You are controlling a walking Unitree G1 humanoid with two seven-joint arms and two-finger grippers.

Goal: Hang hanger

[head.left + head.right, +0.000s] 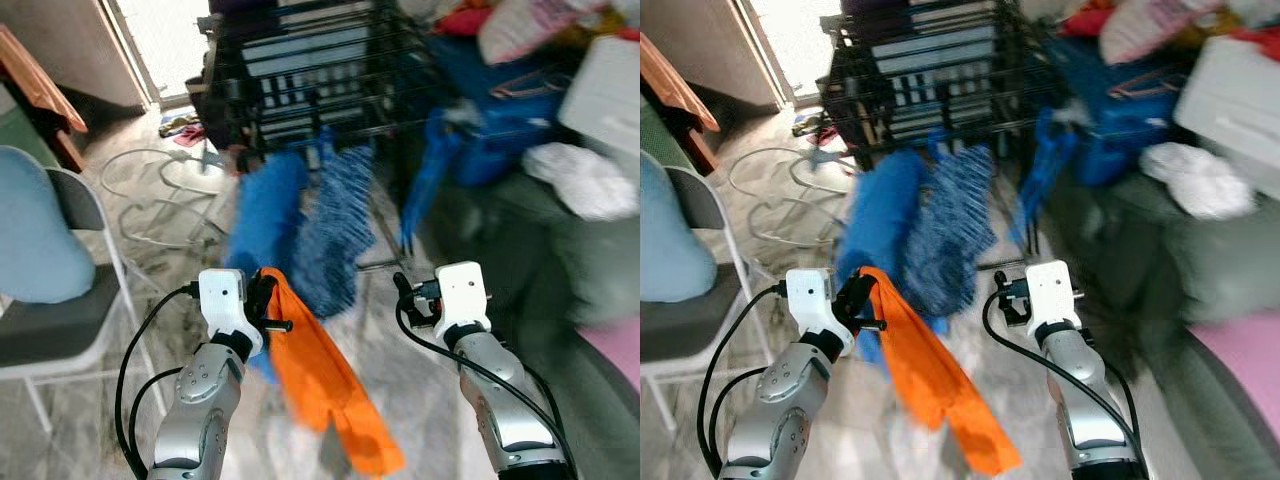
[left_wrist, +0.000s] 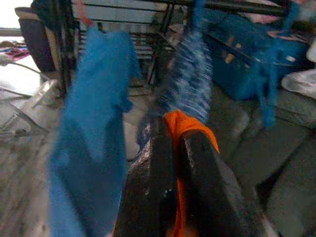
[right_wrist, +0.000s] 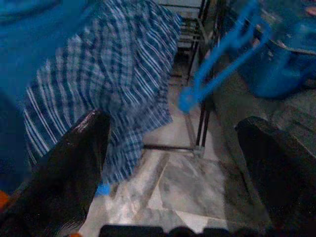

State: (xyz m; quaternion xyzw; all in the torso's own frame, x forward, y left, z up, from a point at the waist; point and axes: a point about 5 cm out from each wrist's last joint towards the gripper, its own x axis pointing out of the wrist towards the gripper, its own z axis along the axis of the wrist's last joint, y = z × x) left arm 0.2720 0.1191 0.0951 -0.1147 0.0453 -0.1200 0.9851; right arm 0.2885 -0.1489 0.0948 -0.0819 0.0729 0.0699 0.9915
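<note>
The left gripper has its jaws closed on an orange cloth, which hangs limp below it, just short of the black rack. The right gripper is empty, jaws wide apart. Through the blur, an empty blue hanger seems to hang on the rack: light, stiff, best taken by its neck.
</note>
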